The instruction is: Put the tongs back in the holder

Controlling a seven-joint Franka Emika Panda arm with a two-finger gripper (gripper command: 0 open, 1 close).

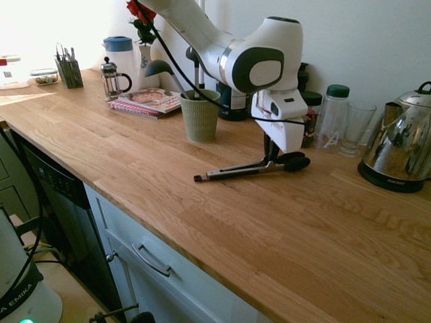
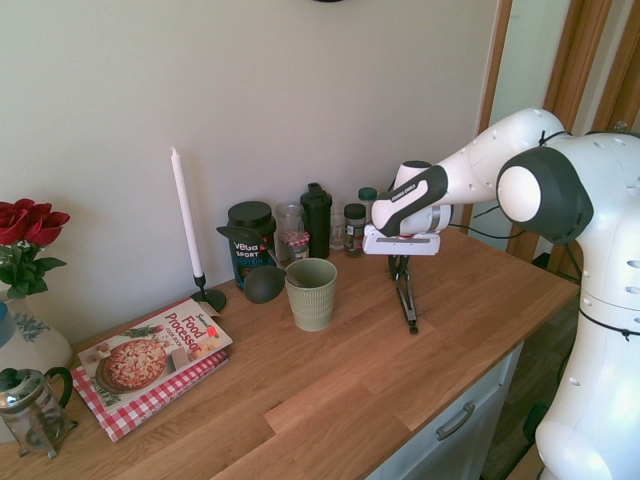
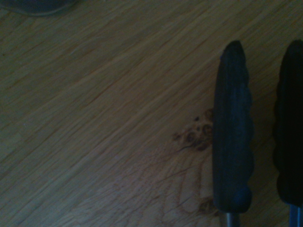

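Note:
The tongs [image 1: 236,170] lie flat on the wooden counter, handle end pointing toward its front edge and thick black tips [image 3: 232,127] toward the wall. My gripper [image 1: 271,158] stands straight down over them near the thick ends, its fingers closed in on the silver shaft. From the other side the gripper [image 2: 400,275] shows narrow fingers around the tongs [image 2: 406,305]. The holder [image 1: 200,116], a sage-green ribbed cup, stands upright a short way off beside the tongs' handle end. It holds a grey-black ladle [image 1: 158,67]. The holder [image 2: 311,293] also shows in the second exterior view.
Behind the gripper stand a clear bottle [image 1: 331,116], a drinking glass [image 1: 353,128] and jars against the wall. A steel kettle [image 1: 397,151] sits to one side. Past the holder lie a cookbook [image 1: 148,101], a French press [image 1: 113,79] and a tall candle [image 2: 185,215].

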